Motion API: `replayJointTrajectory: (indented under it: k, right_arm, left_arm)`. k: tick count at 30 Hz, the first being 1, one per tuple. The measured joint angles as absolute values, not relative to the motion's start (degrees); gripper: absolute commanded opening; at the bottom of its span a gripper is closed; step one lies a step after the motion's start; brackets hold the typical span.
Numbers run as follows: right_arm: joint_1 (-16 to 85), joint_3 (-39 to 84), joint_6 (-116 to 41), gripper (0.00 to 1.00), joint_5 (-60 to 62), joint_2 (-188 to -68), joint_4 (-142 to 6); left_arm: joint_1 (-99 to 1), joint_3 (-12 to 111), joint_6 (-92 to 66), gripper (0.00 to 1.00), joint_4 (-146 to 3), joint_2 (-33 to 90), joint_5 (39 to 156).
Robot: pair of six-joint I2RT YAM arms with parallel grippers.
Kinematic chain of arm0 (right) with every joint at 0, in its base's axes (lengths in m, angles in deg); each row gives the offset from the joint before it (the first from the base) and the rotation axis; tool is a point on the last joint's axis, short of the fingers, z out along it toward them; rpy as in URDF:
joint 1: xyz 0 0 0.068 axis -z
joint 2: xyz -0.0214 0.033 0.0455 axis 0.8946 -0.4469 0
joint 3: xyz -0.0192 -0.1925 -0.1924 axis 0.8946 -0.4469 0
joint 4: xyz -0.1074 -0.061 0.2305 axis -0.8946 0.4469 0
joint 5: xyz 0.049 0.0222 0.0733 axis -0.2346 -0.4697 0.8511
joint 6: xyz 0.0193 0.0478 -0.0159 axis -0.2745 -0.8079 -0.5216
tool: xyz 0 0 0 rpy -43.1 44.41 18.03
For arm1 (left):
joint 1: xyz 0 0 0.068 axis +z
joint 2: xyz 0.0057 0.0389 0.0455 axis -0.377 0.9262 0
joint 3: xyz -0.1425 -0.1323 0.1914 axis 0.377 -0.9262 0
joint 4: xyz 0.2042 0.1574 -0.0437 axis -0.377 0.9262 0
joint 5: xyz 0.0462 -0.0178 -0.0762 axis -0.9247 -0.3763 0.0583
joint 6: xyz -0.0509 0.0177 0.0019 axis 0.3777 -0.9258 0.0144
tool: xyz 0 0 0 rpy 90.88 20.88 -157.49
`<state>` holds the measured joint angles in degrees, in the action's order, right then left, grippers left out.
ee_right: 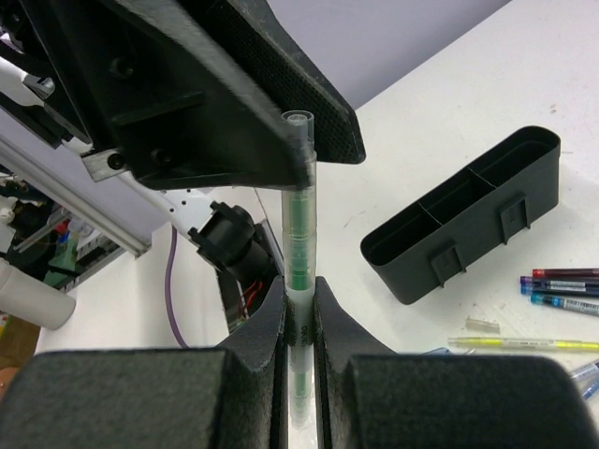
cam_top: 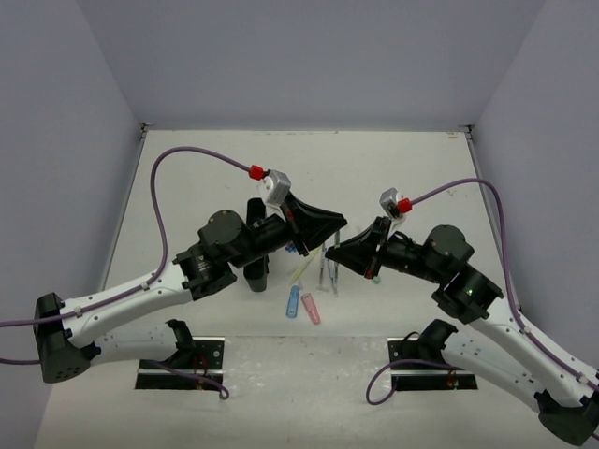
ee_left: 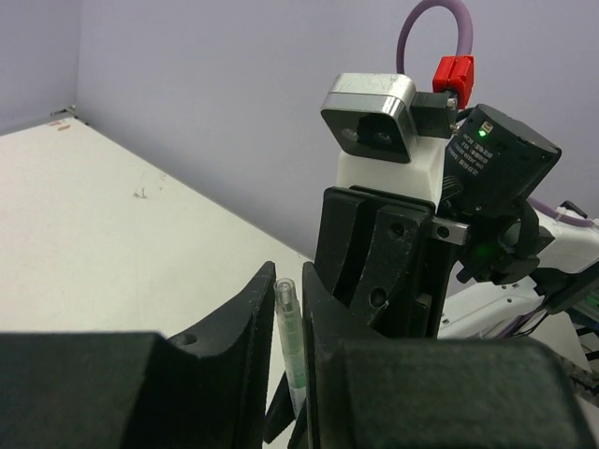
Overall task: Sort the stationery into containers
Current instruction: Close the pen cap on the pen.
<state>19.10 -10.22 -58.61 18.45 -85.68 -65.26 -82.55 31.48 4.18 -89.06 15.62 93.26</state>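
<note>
**Surface and room.** White tabletop [cam_top: 234, 168], faintly scuffed. Plain lavender-grey walls [cam_top: 299, 56] close it in on three sides.

**Arms.** The left arm [cam_top: 140, 295] and right arm [cam_top: 487, 318] both reach in from the near edge. Their elbows are bent outward and their wrists are turned toward each other. The two sets of jaws meet nose to nose over the middle of the tabletop. A purple cable [cam_top: 187, 159] loops off the left wrist, and a second one loops off the right.

**Right jaws.** Closed on a clear green-ink pen [ee_right: 298, 215], gripping its lower barrel. The pen runs straight out past the fingertips.

**Left jaws.** Narrow, with one finger on each side of the pen's far end. We cannot tell whether they press on it or only bracket it.

**Task things.**
- The black organiser [ee_right: 449, 253] lies on the tabletop to the left of the right jaws and beyond them, with dividers visible inside.
- Red and blue pens [ee_right: 562, 278] lie side by side, also left of the right jaws and nearer than the organiser.
- A yellow-green pen [ee_right: 524, 344] lies just beside the red and blue pens.
- In the top view, a short blue piece [cam_top: 293, 302] and a pink piece [cam_top: 311, 309] lie next to each other on the base side of both sets of jaws.
</note>
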Motion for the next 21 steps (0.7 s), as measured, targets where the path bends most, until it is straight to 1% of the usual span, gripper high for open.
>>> replayJointTrajectory:
  k: [1, 9, 16, 21]
  right_arm:
    - [19.1, -10.1, -58.6, 0.0, 18.4, -85.7, -65.2]
    - [18.9, -7.0, -57.2, 0.0, 17.1, -86.2, -61.0]
    - [18.1, 1.2, -54.0, 0.0, 15.6, -90.9, -52.3]
    - [18.0, 6.3, -52.1, 0.0, 13.7, -94.9, -47.9]
  left_arm:
    - [-82.5, 31.5, 4.1, 0.0, -88.9, 15.7, 93.3]
    - [-82.5, 31.3, 5.3, 0.0, -90.1, 15.9, 94.4]
    - [-81.9, 26.6, 8.2, 0.0, -98.5, 14.6, 93.6]
    - [-81.8, 24.5, 9.5, 0.0, -102.8, 15.0, 90.4]
